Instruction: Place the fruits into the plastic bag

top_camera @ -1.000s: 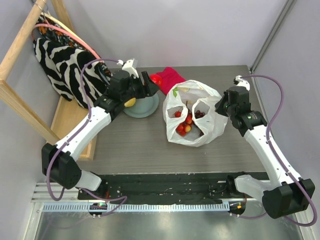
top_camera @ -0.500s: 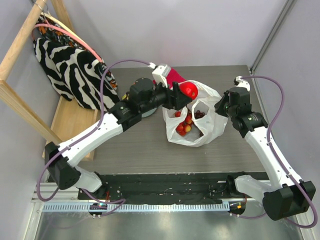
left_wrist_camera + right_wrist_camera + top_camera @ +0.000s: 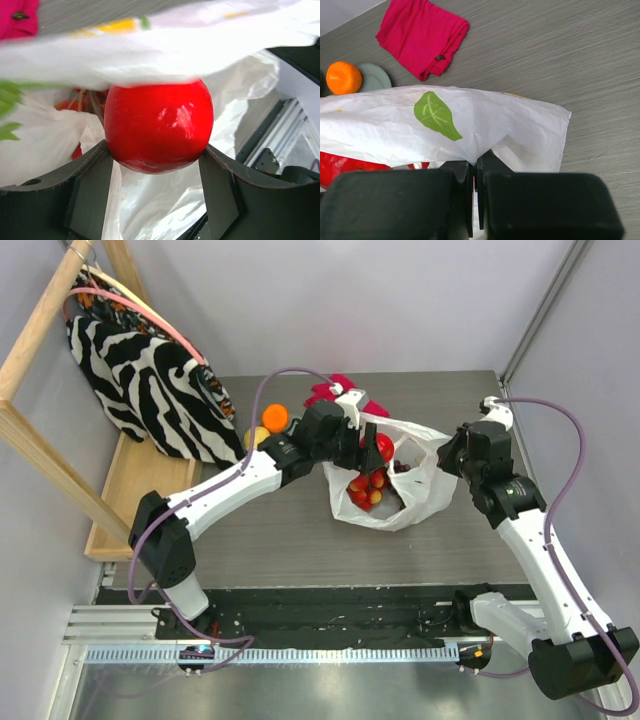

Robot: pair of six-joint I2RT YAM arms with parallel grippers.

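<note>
While the right gripper (image 3: 474, 172) pinches the rim of the plastic bag (image 3: 420, 496), jaws all but closed on the thin film, the left gripper (image 3: 157, 150) is at the bag's mouth, jaws spread wide and clamped on both sides of the red apple (image 3: 159, 125). Small red-yellow fruits (image 3: 365, 490) lie inside the bag. The orange (image 3: 276, 417) sits at the plate (image 3: 379, 75) edge, near the red cloth (image 3: 422, 36).

Robot test cell, lab-type. Plain pale walls (image 3: 400, 310) box in a grey worktop (image 3: 270, 530). Slotted aluminium rail (image 3: 320, 654) and black base plate (image 3: 330, 610) lie back behind the left end effector (image 3: 378, 448). Wooden rack (image 3: 45, 455) with zebra-striped bag (image 3: 140, 370) well to its left.
</note>
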